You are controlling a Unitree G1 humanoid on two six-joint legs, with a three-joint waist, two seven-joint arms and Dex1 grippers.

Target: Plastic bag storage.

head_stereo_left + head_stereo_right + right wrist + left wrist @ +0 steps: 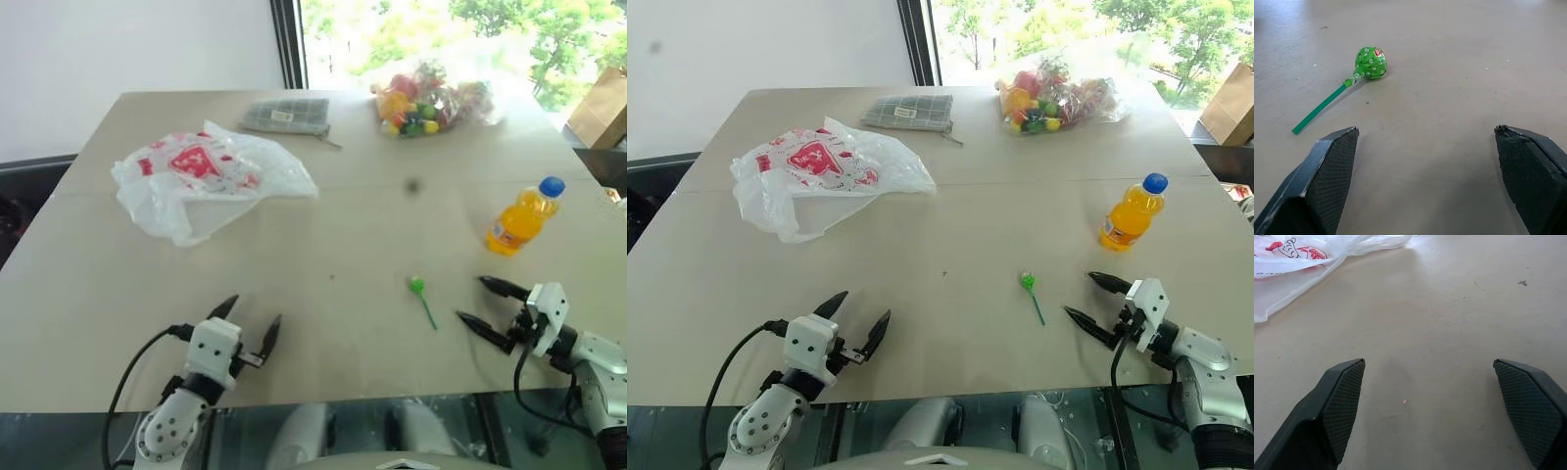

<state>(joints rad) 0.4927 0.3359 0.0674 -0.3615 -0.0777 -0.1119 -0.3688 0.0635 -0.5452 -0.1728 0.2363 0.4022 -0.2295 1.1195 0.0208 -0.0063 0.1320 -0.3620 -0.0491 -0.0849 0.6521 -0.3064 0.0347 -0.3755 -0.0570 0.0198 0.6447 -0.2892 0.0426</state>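
The plastic bag [206, 176], white, crinkly and printed with red logos, lies crumpled on the far left of the beige table [323, 245]; its edge also shows in the left wrist view [1298, 259]. My left gripper [253, 320] hovers open over the near left edge of the table, well short of the bag, with nothing between its fingers. My right gripper [480, 302] is open near the front right edge, pointing left toward a green lollipop [421, 297], which lies just ahead of it [1369, 63].
An orange bottle [524, 217] with a blue cap stands at the right. A clear bag of colourful items [431, 103] lies at the far right, a grey checked pouch [284, 116] at the far middle. A brown paper bag [600, 110] stands beyond the table's right corner.
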